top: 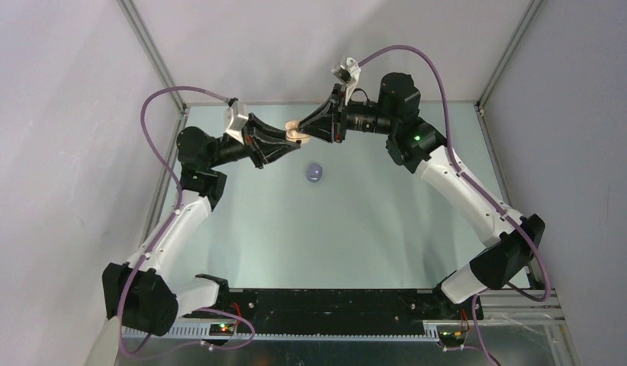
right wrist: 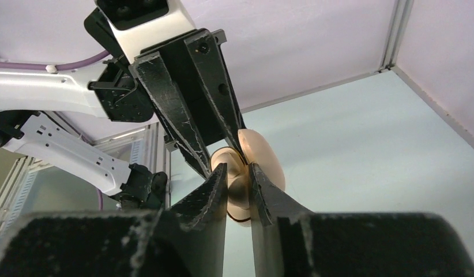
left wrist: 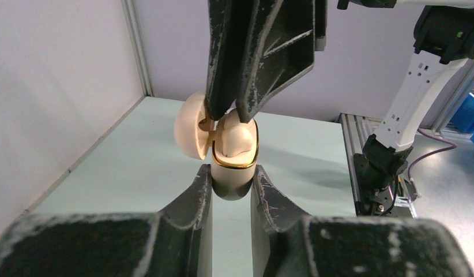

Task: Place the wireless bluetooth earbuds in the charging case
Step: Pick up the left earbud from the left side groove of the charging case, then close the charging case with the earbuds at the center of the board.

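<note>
Cream case (left wrist: 234, 176) clenched at its base by left tool (left wrist: 232, 171), raised off tabletop (top: 356, 221), lid (left wrist: 191, 133) hinged open leftward. Cream earbud (left wrist: 234, 138) standing in gold-rimmed mouth, straight ahead of left tool and squarely between tips of right tool (left wrist: 230, 115), pinched there. Long axis in line with right tool's reach; probably calls for a straight push home, then letting go.
</note>
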You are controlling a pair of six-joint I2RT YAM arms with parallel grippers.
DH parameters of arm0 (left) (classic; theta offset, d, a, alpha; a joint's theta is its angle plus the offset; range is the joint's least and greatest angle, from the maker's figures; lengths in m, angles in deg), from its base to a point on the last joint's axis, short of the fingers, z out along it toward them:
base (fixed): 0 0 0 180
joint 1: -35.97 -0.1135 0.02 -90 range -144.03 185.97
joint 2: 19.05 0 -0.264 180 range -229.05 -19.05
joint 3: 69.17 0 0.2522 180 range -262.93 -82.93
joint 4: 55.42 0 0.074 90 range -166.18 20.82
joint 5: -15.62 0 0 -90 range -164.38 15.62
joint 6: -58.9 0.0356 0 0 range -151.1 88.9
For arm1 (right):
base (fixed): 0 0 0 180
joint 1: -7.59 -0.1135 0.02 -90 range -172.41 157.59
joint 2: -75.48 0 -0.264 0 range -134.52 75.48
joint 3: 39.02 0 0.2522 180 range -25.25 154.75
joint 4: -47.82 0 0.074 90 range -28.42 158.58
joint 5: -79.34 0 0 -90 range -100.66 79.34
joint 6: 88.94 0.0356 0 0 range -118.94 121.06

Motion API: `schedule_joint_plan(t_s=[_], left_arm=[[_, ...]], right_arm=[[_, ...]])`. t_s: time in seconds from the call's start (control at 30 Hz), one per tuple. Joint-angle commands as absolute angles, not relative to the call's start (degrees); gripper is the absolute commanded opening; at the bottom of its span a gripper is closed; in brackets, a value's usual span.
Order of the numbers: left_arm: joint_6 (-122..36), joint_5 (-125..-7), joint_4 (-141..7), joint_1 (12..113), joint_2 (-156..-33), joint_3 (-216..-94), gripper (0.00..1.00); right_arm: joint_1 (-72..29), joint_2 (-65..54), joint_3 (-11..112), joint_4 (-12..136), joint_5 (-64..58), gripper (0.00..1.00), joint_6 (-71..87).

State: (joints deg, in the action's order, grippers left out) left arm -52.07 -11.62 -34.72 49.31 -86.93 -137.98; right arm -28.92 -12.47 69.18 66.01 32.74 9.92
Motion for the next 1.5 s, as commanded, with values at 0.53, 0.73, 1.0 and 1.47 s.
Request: schedule_joint_plan(t_s=[0.53,0.73,1.0,1.47], left_arm=[[-48.4,-10.6,-34.8,49.8,-85.6,-137.4,0.00],[-45.2,-9.4,-36.7,49.8,-86.6,-137.9,0.00],[-43.7,-10.6,-39.4,49.8,-88.0,-139.0,0.00],[-45.0,-17.5,-44.7,49.3,-91.8,-141.2,0.00]], right_arm=[[-24.3,-3.7,69.0,61.1,43.7,0.60,7.2],[-19.6,-10.0,70.7,68.5,48.5,0.82,7.4],[-20.6,-19.8,74.7,71.4,50.8,0.80,6.1],[-20.6,-16.2,69.1,65.4,62.8,0.76,3.8]])
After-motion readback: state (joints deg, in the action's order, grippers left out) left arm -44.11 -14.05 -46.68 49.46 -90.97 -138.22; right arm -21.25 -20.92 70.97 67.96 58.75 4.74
